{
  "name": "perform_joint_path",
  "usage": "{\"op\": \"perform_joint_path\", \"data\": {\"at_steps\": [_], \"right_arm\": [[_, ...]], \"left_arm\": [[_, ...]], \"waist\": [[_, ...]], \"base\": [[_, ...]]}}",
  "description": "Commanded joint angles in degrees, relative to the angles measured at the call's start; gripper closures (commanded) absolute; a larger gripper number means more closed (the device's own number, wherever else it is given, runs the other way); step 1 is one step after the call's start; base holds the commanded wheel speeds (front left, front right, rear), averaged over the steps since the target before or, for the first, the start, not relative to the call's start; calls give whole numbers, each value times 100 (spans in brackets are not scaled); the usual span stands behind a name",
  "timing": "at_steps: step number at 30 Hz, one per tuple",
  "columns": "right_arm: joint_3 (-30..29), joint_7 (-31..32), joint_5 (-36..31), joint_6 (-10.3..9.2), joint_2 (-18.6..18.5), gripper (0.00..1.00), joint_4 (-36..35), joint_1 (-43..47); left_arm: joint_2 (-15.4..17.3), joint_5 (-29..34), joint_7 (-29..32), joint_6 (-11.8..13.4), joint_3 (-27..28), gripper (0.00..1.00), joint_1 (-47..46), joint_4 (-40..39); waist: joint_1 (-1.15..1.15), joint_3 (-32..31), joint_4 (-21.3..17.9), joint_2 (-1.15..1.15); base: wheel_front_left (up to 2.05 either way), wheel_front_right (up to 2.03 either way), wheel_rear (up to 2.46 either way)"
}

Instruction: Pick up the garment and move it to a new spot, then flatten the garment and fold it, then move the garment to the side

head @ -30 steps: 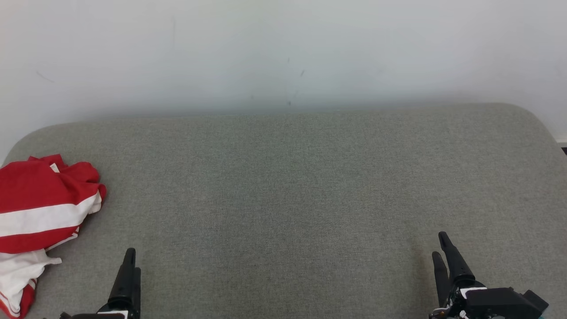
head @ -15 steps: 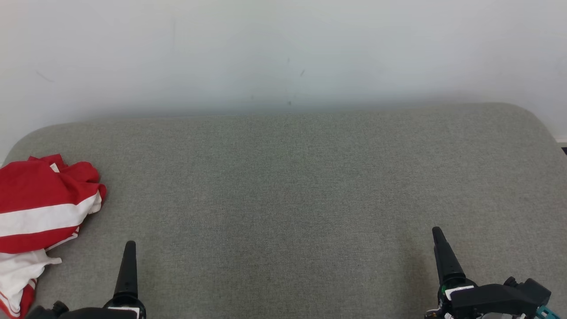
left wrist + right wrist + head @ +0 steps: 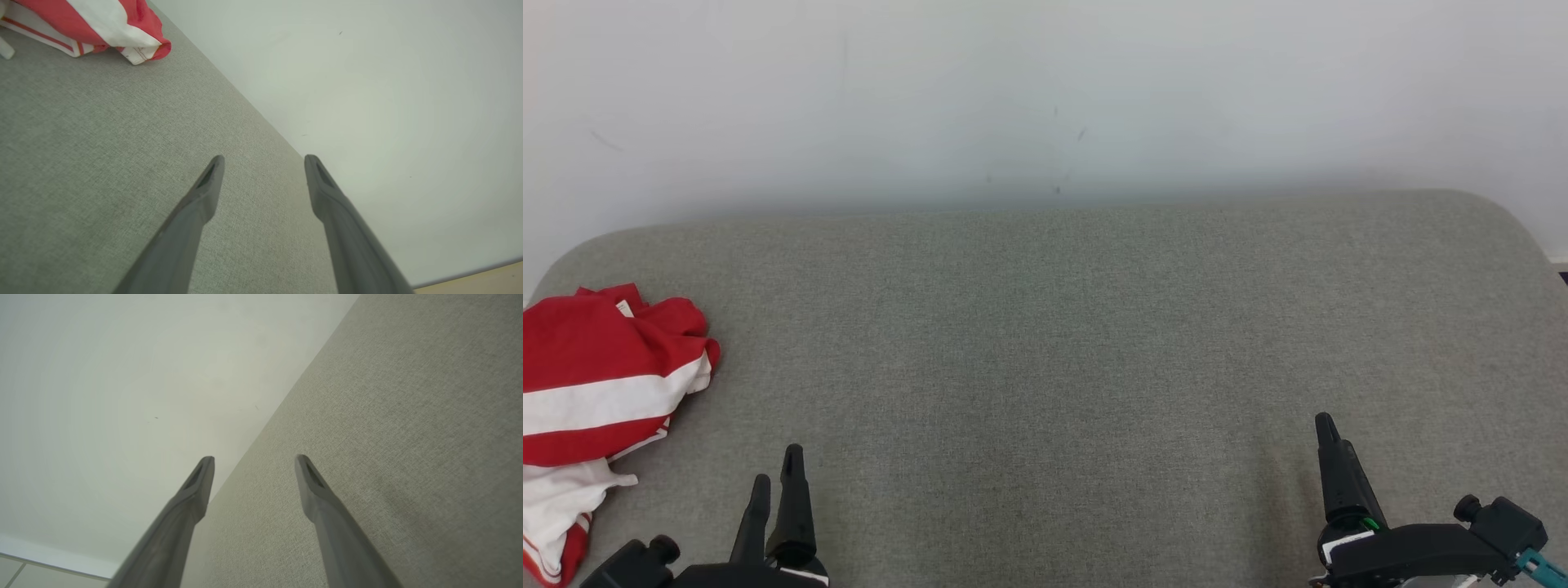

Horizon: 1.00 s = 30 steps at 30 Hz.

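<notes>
The garment [image 3: 605, 384], striped red and white, is lying crumpled at the desk's [image 3: 1045, 327] left end, reaching toward its front-left corner. Whether part of it is hanging over that end is not clear. The left tool [image 3: 776, 469] is hovering over the left part of the desk's front edge, its fingers spread and gripping nothing. The right tool [image 3: 254, 458] is hovering over the front edge near the desk's right end, also spread and empty.

The first pick-up seems not yet begun. To do it well, the left tool should be swinging toward the desk's left end and coming down on a raised red fold, not on a flat stretch. It should be biting several layers at once so the heap is rising as one. A thin pinch is likely to leave the rest dragging across the desk's cloth. The desk's bare middle looks like the natural new spot.

Nothing here is serving as a container; the garment is resting straight on the desk.
</notes>
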Motion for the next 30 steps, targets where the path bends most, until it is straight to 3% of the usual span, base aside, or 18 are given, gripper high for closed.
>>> {"op": "perform_joint_path", "data": {"at_steps": [1, 30], "right_arm": [[18, -67, -245, 16, -4, 0, -108, -18], [117, -549, -2400, 22, -4, 0, -190, 106]], "left_arm": [[29, 347, -67, 37, -45, 0, -31, -118], [132, 2495, -555, 188, -343, 0, 83, -268]], "waist": [[0, 1, 3, 0], [0, -10, 19, 0]], "base": [[0, 0, 0], [0, 0, 0]]}}
